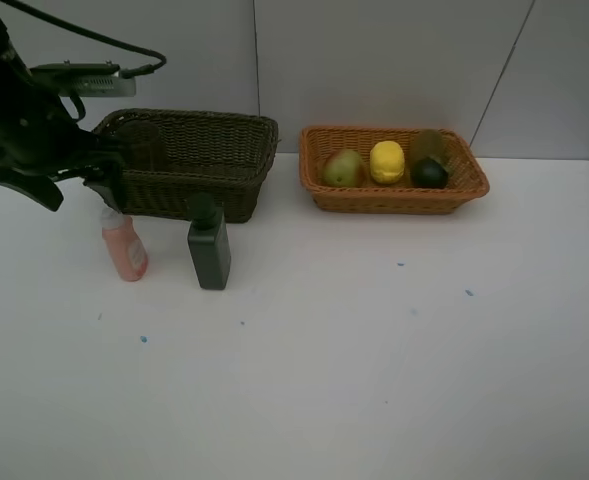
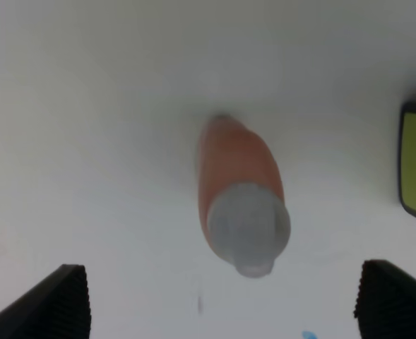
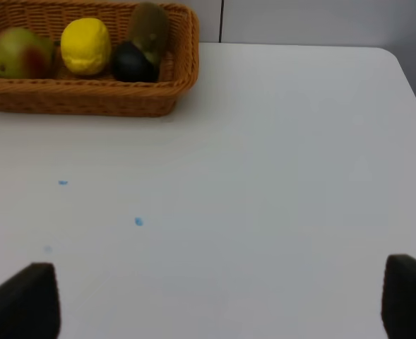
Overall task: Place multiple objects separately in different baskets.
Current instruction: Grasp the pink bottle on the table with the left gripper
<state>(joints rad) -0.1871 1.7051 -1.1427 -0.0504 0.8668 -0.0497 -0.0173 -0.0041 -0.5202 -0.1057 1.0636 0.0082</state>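
A pink bottle [image 1: 124,248] with a pale cap stands on the white table, in front of the dark brown-green basket [image 1: 236,170]. My left gripper [image 1: 72,186] hovers open just above the pink bottle [image 2: 239,187], one finger on each side and clear of it. A dark green bottle [image 1: 209,252] stands just to the right of it. The orange-tan basket [image 1: 394,199] holds a red-green apple [image 1: 343,168], a yellow lemon [image 1: 386,162], a brown kiwi [image 1: 429,145] and a dark mangosteen [image 1: 430,174]. My right gripper [image 3: 215,304] is open over bare table, empty.
A tinted cup [image 1: 145,146] seems to stand inside the dark basket at its left end. The table's right edge [image 3: 409,81] shows in the right wrist view. Small blue specks [image 1: 468,293] dot the tabletop. A grey wall rises behind both baskets.
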